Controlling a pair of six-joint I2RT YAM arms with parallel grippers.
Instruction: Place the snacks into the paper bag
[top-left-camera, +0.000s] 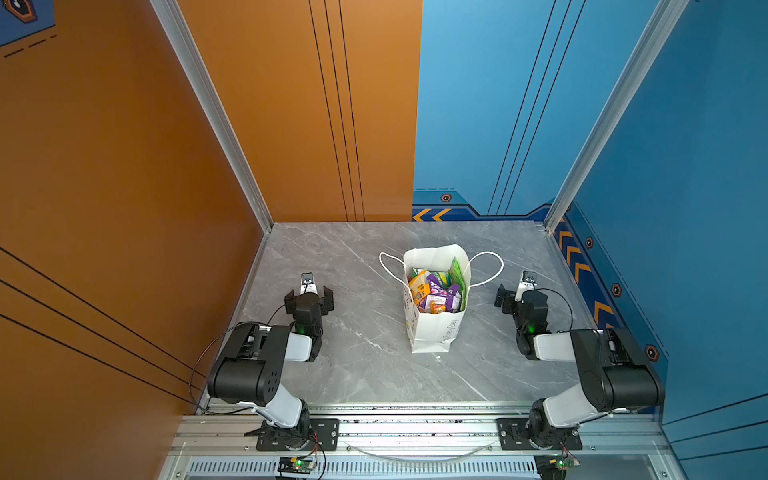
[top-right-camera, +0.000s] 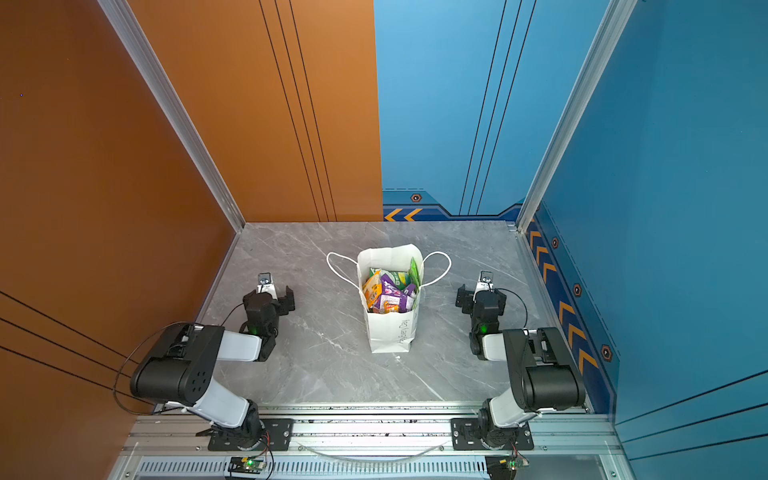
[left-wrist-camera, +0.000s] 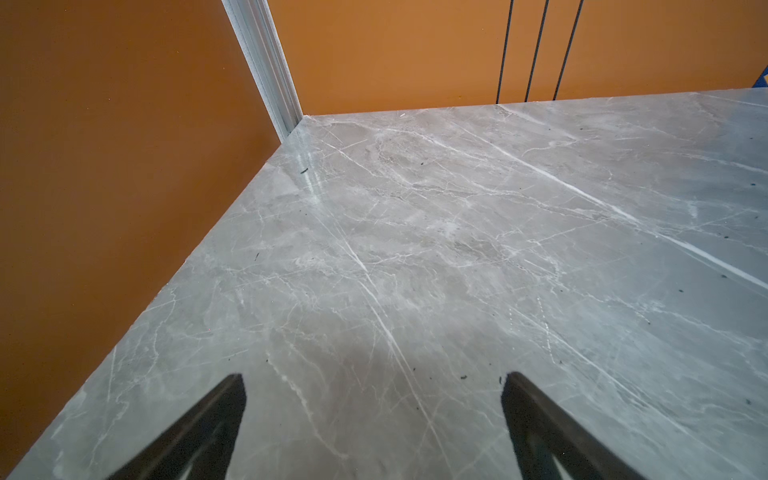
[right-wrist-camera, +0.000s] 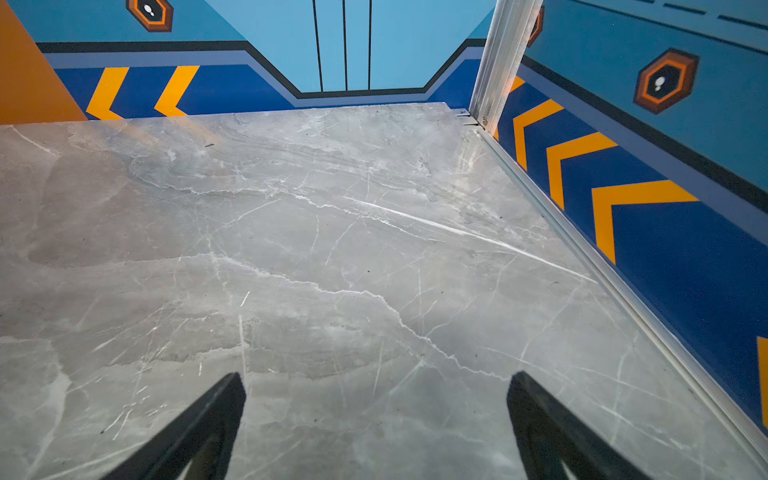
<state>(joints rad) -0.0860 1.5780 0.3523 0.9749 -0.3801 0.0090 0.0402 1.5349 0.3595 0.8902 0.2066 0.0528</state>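
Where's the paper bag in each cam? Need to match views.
Top view: paper bag stands upright mid-table between the arms, right of picture centre.
Top view: paper bag stands about at picture centre.
Left wrist: not in it.
Right wrist: not in it.
Shared landmark: the grey marble table, seen in all four views.

Grey marble-look tabletop (top-left-camera: 374, 374), veined in white, flecked with small dark specks in the wrist views. Boxed in on three sides: orange wall (top-left-camera: 104, 187) at left, back wall half orange, half light blue (top-left-camera: 478, 104), deeper blue wall (top-left-camera: 685, 166) at right. Aluminium posts (top-left-camera: 216, 116) in both far corners. Orange chevrons (right-wrist-camera: 602, 216) and hexagon badges (right-wrist-camera: 666, 81) low along the blue sides. Slotted aluminium rail (top-left-camera: 415, 428) across the near edge. Soft, even light.
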